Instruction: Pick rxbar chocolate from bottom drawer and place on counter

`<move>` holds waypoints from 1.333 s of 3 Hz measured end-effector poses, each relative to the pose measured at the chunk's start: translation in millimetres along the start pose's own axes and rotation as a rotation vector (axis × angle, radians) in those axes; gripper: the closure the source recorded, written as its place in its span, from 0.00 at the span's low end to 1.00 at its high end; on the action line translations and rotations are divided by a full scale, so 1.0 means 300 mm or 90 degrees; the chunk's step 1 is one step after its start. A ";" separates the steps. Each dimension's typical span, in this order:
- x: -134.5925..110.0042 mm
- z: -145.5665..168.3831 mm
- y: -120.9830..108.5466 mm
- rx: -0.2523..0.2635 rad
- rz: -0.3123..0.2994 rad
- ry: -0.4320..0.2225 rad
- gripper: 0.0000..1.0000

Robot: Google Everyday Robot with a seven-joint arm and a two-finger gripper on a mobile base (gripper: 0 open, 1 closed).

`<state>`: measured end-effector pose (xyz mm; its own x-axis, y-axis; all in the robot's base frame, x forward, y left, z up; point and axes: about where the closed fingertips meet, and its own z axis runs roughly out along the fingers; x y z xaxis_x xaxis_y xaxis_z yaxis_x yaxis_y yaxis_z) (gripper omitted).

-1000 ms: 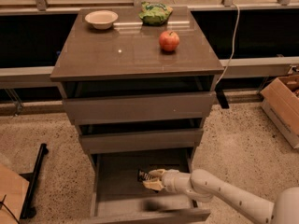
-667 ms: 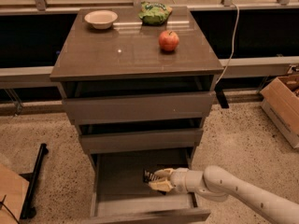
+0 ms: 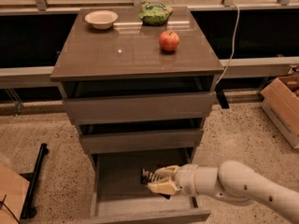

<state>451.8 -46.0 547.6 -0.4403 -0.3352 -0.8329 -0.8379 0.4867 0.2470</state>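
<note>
Shifting slightly rightward since a second ago, the tool [image 3: 161, 180] is raised above the open bottom drawer [image 3: 117, 177], near its right wall, with the rxbar chocolate [image 3: 148, 175] poking out at its left tip; whether it is clenching the bar I cannot tell. Picking is seemingly under way. Next it is needing to keep the bar clear of the upper drawers [image 3: 140, 107] and rise further to the worktop [image 3: 117, 55], where an apple [image 3: 168, 40] is sitting farther back.
</note>
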 end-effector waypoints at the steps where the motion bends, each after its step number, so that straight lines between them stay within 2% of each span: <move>1: -0.091 -0.063 -0.006 0.028 -0.041 0.012 1.00; 2: -0.089 -0.065 0.003 0.017 -0.041 0.007 1.00; 3: -0.208 -0.146 0.006 0.026 -0.083 -0.006 1.00; 4: -0.576 -0.273 0.033 0.039 -0.218 -0.026 1.00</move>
<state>493.3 -49.5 734.7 -0.1231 -0.4554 -0.8817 -0.9131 0.3999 -0.0791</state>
